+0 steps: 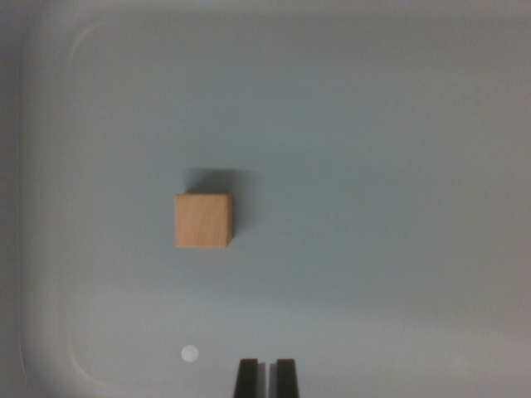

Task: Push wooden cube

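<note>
Smooth pale tray [398, 124], square wooden cube [202, 221] resting apart, dark pincer [265, 378] clenched, empty

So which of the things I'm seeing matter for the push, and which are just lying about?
For the job:
cube, apart from the claw
claw, fingertips close together at the bottom edge

Lying about:
tray under the cube
white dot on the tray, left of the claw
</note>
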`<state>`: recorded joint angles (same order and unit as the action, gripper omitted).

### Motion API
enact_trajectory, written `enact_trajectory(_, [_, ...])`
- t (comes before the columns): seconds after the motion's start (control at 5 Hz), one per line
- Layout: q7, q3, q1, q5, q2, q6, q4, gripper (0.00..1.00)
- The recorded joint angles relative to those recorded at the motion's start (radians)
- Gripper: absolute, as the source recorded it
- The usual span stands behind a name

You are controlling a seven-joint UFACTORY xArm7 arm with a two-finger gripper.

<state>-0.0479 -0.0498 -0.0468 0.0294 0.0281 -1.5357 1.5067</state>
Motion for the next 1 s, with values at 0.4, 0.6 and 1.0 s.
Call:
enact_trajectory(0.4, [-0.005,-0.002,-0.0023,-0.0010,0.004,0.022,-0.018,0.00])
enact_trajectory(0.6, [-0.012,-0.005,-0.0051,-0.0023,0.009,0.048,-0.040,0.00])
enact_trajectory(1.0, [-0.019,-0.007,-0.0082,-0.0036,0.014,0.077,-0.065,0.00])
